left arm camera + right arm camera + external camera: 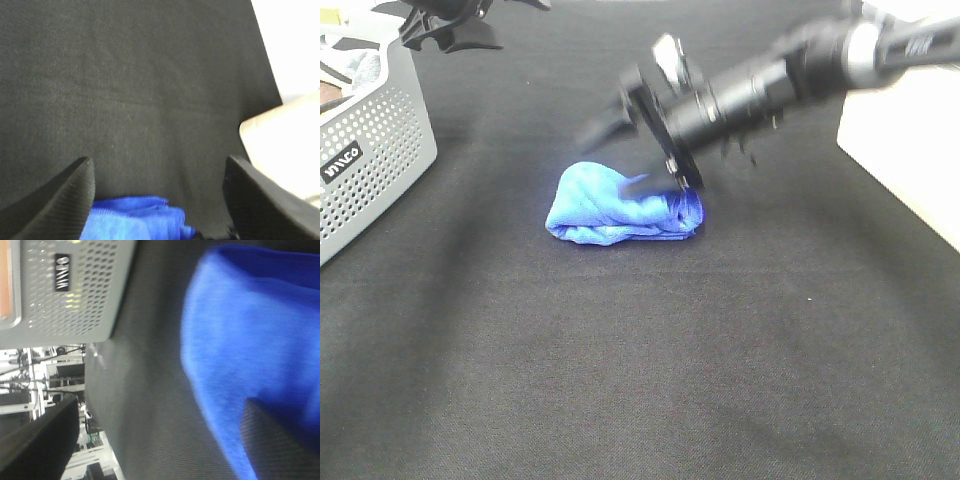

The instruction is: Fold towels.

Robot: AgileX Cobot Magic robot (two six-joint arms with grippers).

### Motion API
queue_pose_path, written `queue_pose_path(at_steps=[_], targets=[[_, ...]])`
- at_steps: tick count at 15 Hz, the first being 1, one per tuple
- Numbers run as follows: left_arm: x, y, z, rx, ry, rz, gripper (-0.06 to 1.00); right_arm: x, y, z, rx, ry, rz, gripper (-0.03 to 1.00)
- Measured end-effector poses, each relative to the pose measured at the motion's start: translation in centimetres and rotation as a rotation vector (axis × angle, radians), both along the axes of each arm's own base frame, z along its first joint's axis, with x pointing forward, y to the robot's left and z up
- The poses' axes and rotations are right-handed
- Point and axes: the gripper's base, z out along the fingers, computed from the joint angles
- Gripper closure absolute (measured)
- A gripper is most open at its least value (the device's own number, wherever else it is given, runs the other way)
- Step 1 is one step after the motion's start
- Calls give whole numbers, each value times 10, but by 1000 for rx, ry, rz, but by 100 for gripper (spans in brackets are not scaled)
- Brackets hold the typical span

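The royal-blue towel (618, 207) lies bunched in a rumpled heap on the black cloth in the middle of the table. My right gripper (615, 160) reaches in from the upper right, open, directly over the heap. In the right wrist view the towel (250, 340) fills about the right half of the frame, one finger (280, 445) lies on it, and the other finger (40, 440) is off to the basket side. My left gripper (450, 32) hangs high at the far left, open and empty. The left wrist view shows its fingers (60, 205) wide apart, with the towel (140, 220) far below.
A perforated grey basket (370, 160) stands at the left edge and also shows in the right wrist view (70, 285). A cream-white block (905, 150) sits at the right edge. A black cloth (640, 360) covers the table.
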Motion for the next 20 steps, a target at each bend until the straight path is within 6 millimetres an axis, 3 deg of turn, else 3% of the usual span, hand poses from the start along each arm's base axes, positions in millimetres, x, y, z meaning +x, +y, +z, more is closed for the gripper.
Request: queue_pose_path(at_steps=[1,6,10,12,14,15,17,20], targets=[[-1,0,-1,15,4,-11,25,2,-4,-3,-3,6,-9,15],[-2,1,-3,53,9,-33,25,20,-61,-11,-110,10,-114,16],[-12,6,11,200,-26,-110,25,14,-78,-4,-153,28,-39,16],[-30,12,32,317,-32,-183,25,6,-83,25,-217,7,28,16],[-50,18,53,399,-14,-244,25,-3,-88,66,-287,-37,40,16],[-67,23,72,429,-14,-256,25,-10,-94,97,-349,-89,21,16],[-86,28,84,458,-21,-251,25,-19,-100,128,-415,-140,-9,16],[-140,44,90,524,5,-243,25,-56,-114,200,-516,-283,-72,16]])
